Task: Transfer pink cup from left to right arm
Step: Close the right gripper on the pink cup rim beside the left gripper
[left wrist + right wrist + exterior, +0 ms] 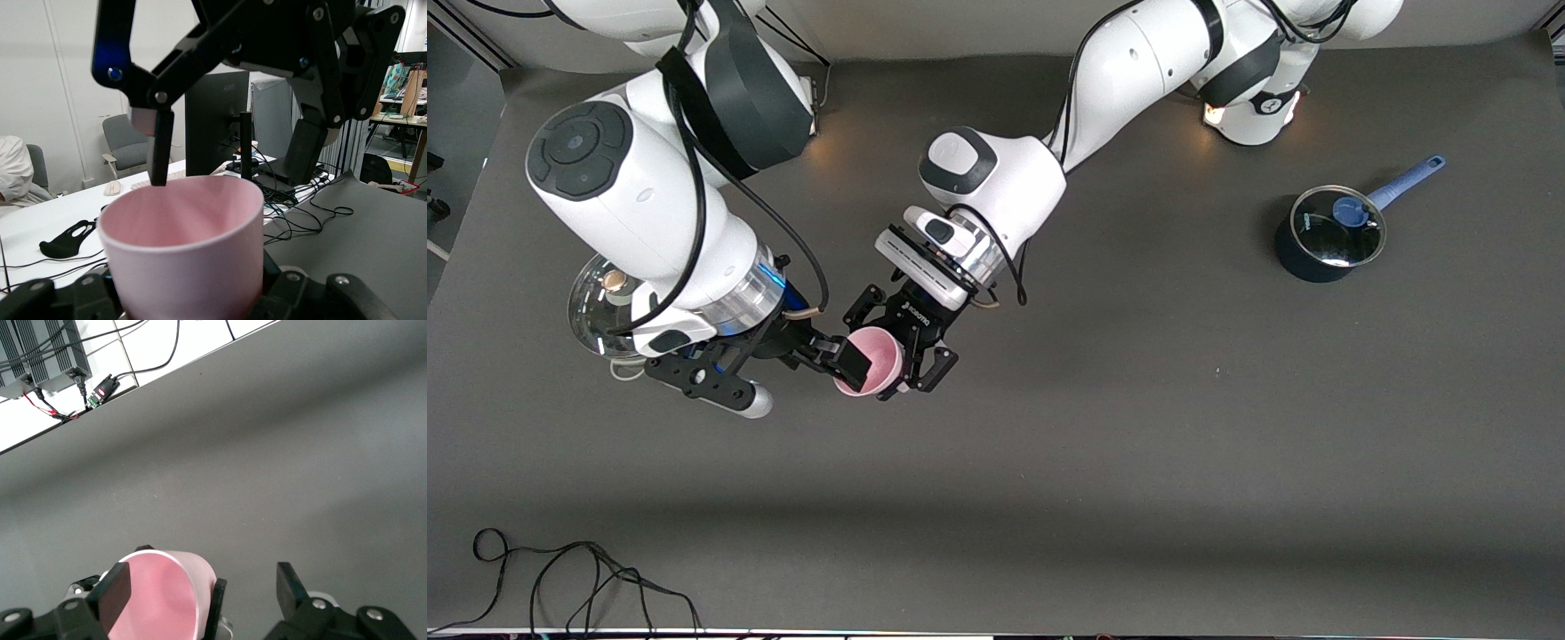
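Both grippers meet above mid-table: left gripper [896,369] has its fingers clamped around the pink cup [876,356], held in the air, while right gripper [845,360] spreads its fingers apart, one dipping inside the rim.

- Both arms wear glossy white rounded shells with dark grey bands at the joints and round dark caps on the elbows.
- Black cables loop along each arm.
- The left end effector [903,342] is a black linkage with small white lettering, below a ribbed white-and-silver wrist block.
- The right end effector [831,351] is black too, with screws, silver pivot pins and a blue light at the wrist.
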`<action>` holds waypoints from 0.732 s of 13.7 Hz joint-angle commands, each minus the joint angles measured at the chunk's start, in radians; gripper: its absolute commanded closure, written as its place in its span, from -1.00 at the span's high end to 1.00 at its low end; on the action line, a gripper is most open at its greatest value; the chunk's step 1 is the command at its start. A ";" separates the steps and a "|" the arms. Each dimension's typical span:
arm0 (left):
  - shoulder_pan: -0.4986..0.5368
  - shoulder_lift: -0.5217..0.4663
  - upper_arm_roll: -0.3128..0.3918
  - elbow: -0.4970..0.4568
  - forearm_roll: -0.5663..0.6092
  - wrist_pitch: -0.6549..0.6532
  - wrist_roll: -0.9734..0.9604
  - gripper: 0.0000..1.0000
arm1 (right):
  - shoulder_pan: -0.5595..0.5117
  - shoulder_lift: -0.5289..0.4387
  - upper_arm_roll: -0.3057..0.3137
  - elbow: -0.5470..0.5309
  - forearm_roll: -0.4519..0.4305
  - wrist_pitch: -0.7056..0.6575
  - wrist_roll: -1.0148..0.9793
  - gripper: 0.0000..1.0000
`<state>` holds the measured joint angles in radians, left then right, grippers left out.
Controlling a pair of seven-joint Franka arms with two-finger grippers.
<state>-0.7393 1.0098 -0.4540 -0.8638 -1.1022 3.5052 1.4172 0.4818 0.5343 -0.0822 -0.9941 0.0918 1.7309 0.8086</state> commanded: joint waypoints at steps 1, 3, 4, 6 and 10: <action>-0.012 -0.019 0.018 -0.007 -0.005 0.001 -0.023 -1.00 | 0.008 0.027 -0.004 0.037 0.011 0.006 0.044 0.93; -0.012 -0.019 0.018 -0.007 -0.005 0.001 -0.023 -1.00 | 0.008 0.026 -0.004 0.034 0.011 -0.002 0.053 0.93; -0.012 -0.019 0.018 -0.007 -0.005 0.001 -0.023 -1.00 | 0.008 0.024 -0.004 0.034 0.012 -0.005 0.057 0.93; -0.012 -0.019 0.018 -0.007 -0.005 0.001 -0.023 -1.00 | 0.011 0.024 -0.004 0.032 0.012 -0.013 0.057 0.86; -0.012 -0.019 0.020 -0.004 -0.005 0.001 -0.023 -1.00 | 0.011 0.023 -0.001 0.034 0.012 -0.027 0.058 0.47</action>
<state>-0.7396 1.0087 -0.4540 -0.8638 -1.1024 3.5052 1.4162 0.4860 0.5423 -0.0811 -0.9938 0.0927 1.7245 0.8410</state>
